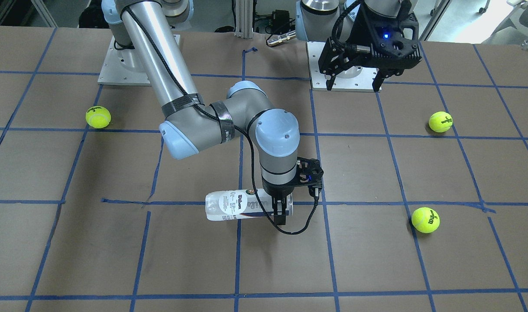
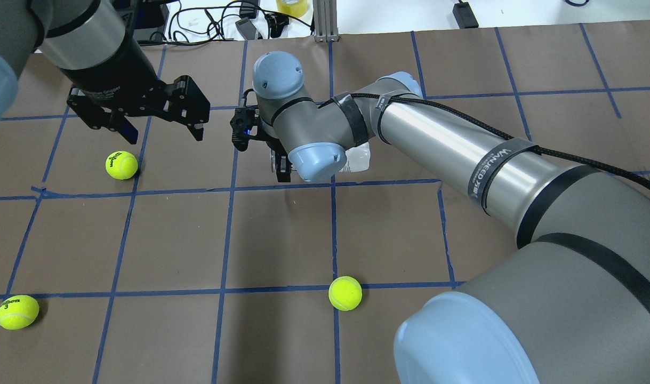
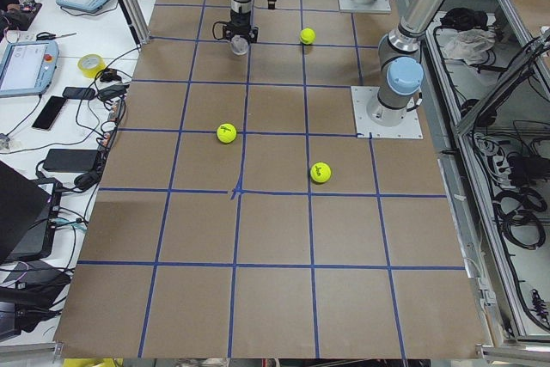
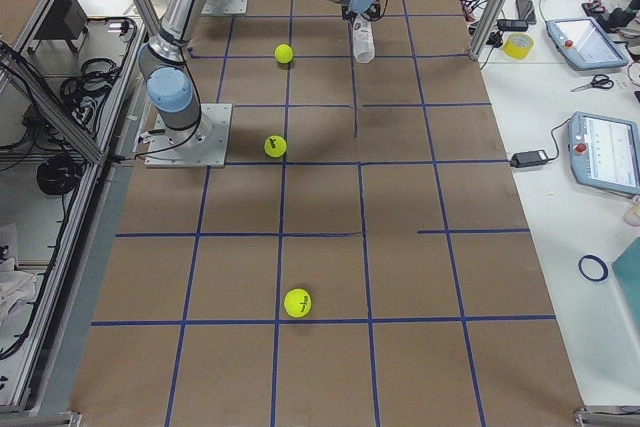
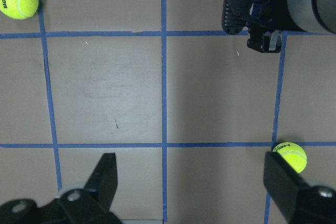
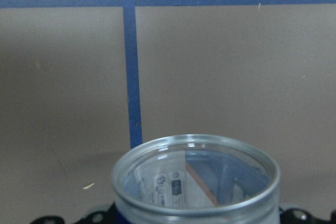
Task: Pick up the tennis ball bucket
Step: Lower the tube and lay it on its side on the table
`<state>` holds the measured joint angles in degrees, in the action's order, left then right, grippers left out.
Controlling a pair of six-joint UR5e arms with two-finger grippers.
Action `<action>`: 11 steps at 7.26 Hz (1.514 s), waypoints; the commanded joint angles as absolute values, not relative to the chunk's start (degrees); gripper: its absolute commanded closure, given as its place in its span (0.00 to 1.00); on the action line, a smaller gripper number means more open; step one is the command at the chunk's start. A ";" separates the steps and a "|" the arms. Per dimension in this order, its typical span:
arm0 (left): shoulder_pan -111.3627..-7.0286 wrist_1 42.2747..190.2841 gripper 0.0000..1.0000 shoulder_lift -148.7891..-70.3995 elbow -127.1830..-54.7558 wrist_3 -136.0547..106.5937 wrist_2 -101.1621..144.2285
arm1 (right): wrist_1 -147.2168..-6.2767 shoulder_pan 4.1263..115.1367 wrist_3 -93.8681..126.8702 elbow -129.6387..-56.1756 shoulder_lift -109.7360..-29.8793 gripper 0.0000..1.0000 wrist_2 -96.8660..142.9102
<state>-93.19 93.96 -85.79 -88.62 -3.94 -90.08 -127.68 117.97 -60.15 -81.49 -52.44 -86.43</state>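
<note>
Front-facing view: the tennis ball bucket (image 1: 240,206) is held on its side in the air above the middle of the tabletop (image 1: 376,268), along a blue tape line, with its label showing. The right tool (image 1: 281,213) comes straight down and is closed across the clear wall close to the open end, with one finger on each side. The bucket has left the surface. The left tool (image 1: 354,84) hangs raised on the far side, spread wide and empty.

Overhead view: the right wrist hides most of the bucket, and only a pale piece shows past it. The left tool hovers above the tabletop and touches nothing.

Side views: the bucket is a small pale cylinder under the right arm's wrist, too small to judge the grip.

Left wrist view: the two fingers stand far apart with bare tabletop between them.

Right wrist view: the bucket's round open mouth fills the lower edge. It is empty inside, and the label shows through the wall.

The likely trouble is the off-centre hold — the long body hangs out to one side. On the lift its weight could turn it between the fingers, so the closed end droops or drags. The smooth plastic could also slide, and the thin rim may flex under the squeeze and loosen the hold.
</note>
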 commanded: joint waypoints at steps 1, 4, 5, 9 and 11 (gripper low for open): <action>-93.08 93.96 0.00 -85.78 -88.68 -3.87 -90.17 | -130.16 118.39 -59.68 -81.83 -51.86 0.57 -85.08; -92.99 93.96 0.00 -85.69 -88.59 -3.96 -90.09 | -130.25 118.74 -57.06 -83.23 -51.85 0.32 -76.74; -92.99 93.96 0.00 -85.69 -88.59 -3.87 -90.09 | -130.34 118.74 -54.00 -83.75 -52.20 0.29 -76.82; -92.99 94.04 0.00 -85.69 -88.68 -3.96 -90.17 | -133.95 118.48 -53.52 -84.20 -51.59 0.00 -75.23; -92.99 94.04 0.00 -85.69 -88.68 -3.96 -90.18 | -133.60 117.69 -53.52 -84.37 -52.20 0.00 -75.58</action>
